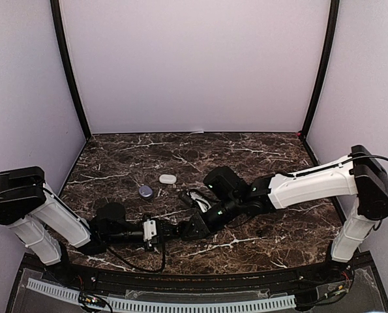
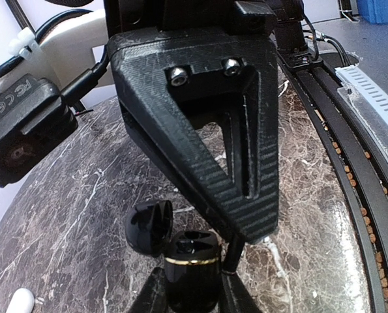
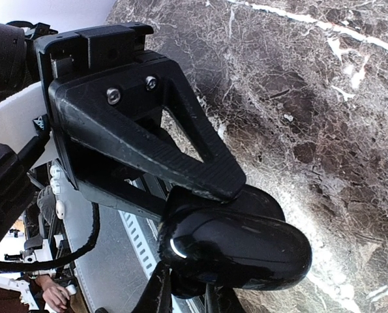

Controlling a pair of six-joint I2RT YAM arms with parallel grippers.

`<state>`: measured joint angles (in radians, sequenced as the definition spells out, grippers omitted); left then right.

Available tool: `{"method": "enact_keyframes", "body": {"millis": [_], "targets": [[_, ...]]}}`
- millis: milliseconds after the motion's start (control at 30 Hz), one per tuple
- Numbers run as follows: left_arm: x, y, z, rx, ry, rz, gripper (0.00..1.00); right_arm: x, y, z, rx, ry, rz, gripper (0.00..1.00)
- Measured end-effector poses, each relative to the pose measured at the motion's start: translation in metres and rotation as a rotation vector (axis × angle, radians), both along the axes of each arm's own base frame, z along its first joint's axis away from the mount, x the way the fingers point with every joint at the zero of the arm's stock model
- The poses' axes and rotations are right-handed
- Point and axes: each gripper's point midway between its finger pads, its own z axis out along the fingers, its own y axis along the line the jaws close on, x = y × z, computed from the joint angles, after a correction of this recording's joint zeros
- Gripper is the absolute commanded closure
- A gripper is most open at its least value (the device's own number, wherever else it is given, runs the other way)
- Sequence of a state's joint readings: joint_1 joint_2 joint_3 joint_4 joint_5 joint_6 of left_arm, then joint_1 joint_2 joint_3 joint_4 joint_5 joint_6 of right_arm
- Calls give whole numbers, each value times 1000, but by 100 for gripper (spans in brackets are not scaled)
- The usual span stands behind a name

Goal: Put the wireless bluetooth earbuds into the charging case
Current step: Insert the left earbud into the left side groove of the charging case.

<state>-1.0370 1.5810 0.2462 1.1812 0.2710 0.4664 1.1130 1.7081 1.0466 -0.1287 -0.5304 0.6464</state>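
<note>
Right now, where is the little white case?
Top view: the white case lies on the table left of centre, just right of and behind the purple case.

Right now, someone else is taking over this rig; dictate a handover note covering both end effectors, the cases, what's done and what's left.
The left end effector is shut on the black case, its lid open.
The right end effector has its tips at that case; whether it grips a bud is hidden.
The purple case and white case lie apart on the table, farther out.
Done: black case gripped and open.
Left: seat buds, close lid; no bud clearly visible.
</note>
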Motion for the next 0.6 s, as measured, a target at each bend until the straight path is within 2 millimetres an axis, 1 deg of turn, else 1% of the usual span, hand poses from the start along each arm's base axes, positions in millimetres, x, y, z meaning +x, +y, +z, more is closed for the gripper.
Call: {"method": "enact_keyframes", "body": {"millis": [600], "targets": [[0,0,1,-2,-1,-1,92,0,0,0,2,-17,17,91]]}}
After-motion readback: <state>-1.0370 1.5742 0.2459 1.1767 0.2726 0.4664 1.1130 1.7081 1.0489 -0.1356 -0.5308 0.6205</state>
